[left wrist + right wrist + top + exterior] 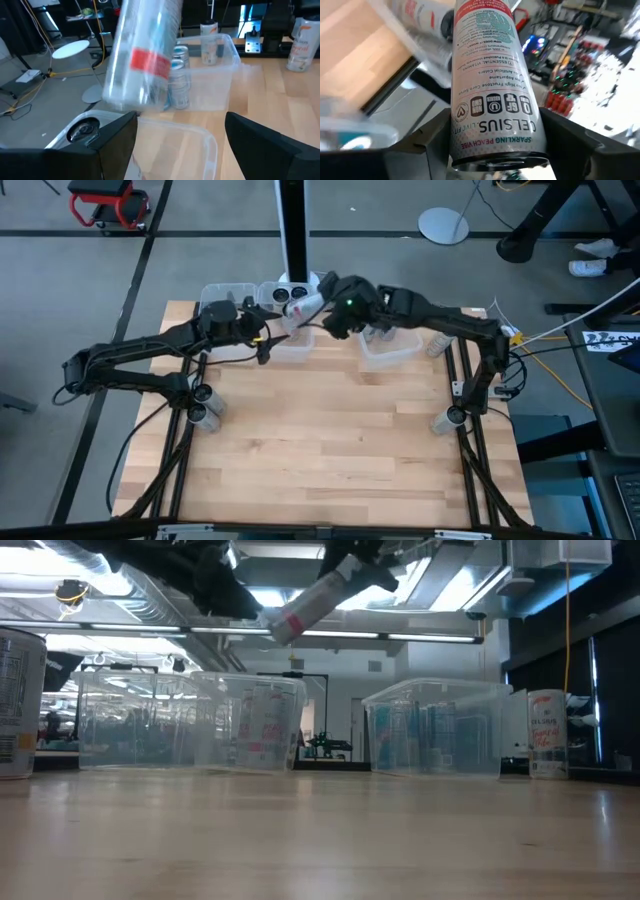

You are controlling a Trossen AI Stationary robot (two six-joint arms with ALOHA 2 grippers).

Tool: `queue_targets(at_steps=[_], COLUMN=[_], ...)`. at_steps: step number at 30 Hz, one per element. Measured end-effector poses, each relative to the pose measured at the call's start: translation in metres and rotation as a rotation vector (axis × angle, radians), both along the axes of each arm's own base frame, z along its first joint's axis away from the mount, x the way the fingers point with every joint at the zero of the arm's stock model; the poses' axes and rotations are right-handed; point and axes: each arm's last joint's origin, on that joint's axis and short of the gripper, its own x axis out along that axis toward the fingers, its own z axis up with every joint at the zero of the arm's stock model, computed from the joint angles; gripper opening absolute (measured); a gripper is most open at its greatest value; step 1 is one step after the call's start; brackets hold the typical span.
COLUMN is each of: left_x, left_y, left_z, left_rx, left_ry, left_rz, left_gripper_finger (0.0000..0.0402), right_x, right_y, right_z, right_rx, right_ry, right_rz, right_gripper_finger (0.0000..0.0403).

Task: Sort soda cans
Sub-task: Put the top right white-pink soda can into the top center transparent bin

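Wooden table (pixel 330 450) carries two clear plastic bins at its far edge: the left bin (pixel 228 298) and the right bin (pixel 392 348); a third clear bin (pixel 290 345) sits between them. The right bin holds silver cans with bluish tops (pixel 179 75). Loose cans stand outside the bins: two near the left arm's base (pixel 205 405), one near the right arm's base (pixel 447 418).

Right gripper (pixel 492 145) is raised above the far middle of the table, jaws clamped on a white Celsius can (pixel 490 75), held tilted in the air. Left gripper (pixel 180 142) hovers just beside it over the middle bin, jaws apart, holding nothing.
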Motion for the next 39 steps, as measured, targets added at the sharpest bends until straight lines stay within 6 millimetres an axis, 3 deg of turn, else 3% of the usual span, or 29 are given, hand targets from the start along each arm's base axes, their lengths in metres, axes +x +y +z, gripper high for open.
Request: queue_targets(at_steps=[14,21,31,39], left_x=[0.003,0.016,0.034,0.034], left_y=[0.000,0.005,0.023,0.016], left_z=[0.014,0.014,0.015,0.012], left_rx=[0.077,0.041,-0.089,-0.154], left_ry=[-0.108,-0.108,-0.020,0.023], left_rz=[-0.034,-0.060,-0.031,-0.127], left_gripper_finger=[0.0290,0.0290,0.0290,0.0290], right_x=[0.018,0.030,0.042,0.043], right_y=[0.011,0.014,0.032,0.039], right_z=[-0.035,-0.050,-0.054,-0.055], right_rx=[0.009,0.009,-0.063,-0.072], right_ry=[0.001,0.002,0.013,0.030], right_rz=[0.181,0.282,0.359,0.369], right_gripper_finger=[0.0250,0.0250,0.0250,0.0250])
